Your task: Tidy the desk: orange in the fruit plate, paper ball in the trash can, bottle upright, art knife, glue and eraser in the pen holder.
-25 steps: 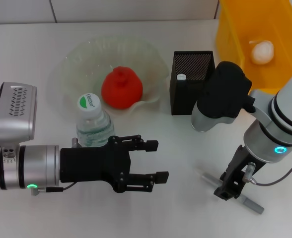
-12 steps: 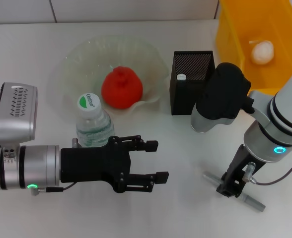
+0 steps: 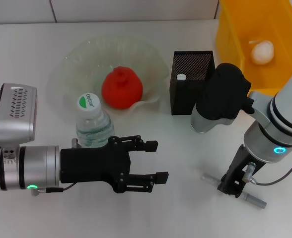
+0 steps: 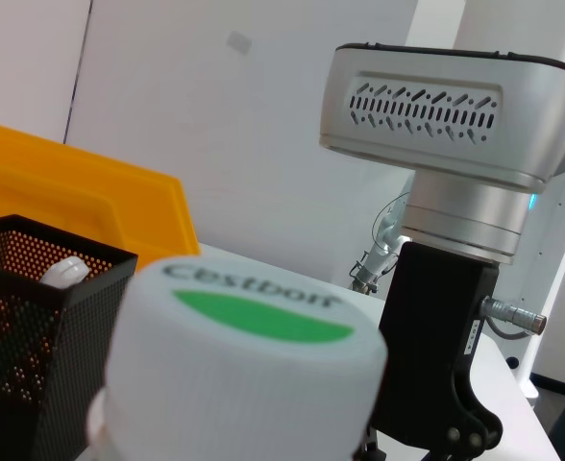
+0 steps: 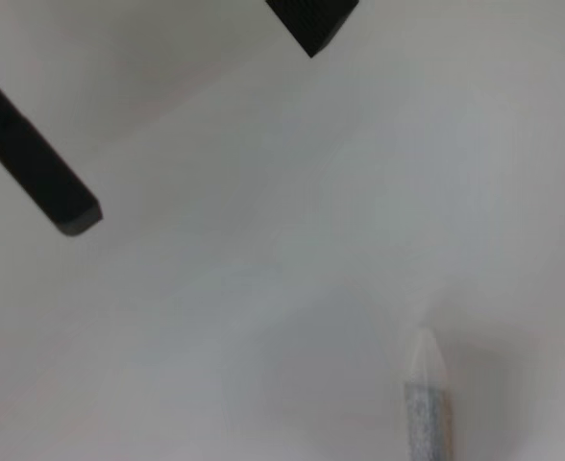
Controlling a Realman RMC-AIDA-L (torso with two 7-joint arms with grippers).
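My right gripper [image 3: 230,187] is at the front right, shut on the art knife [image 3: 255,200], a slim grey bar sticking out both sides of the fingers; its pale tip [image 5: 425,408] shows in the right wrist view. The orange [image 3: 122,88] lies in the fruit plate [image 3: 76,54]. The bottle [image 3: 92,124] stands upright, green-and-white cap [image 4: 254,351] up, right behind my open left gripper [image 3: 160,159]. The paper ball [image 3: 262,52] sits in the yellow trash can [image 3: 230,29]. The black mesh pen holder [image 3: 191,84] holds a white-ended stick [image 3: 181,77], apparently the glue. The eraser is out of view.
My right arm's dark wrist camera hangs just in front of the pen holder. Bare white table [image 3: 185,208] lies between the two grippers. The left gripper's black fingers [image 5: 42,182] show far off in the right wrist view.
The right gripper has closed further on the art knife, which is about where it was. The left arm has not moved.
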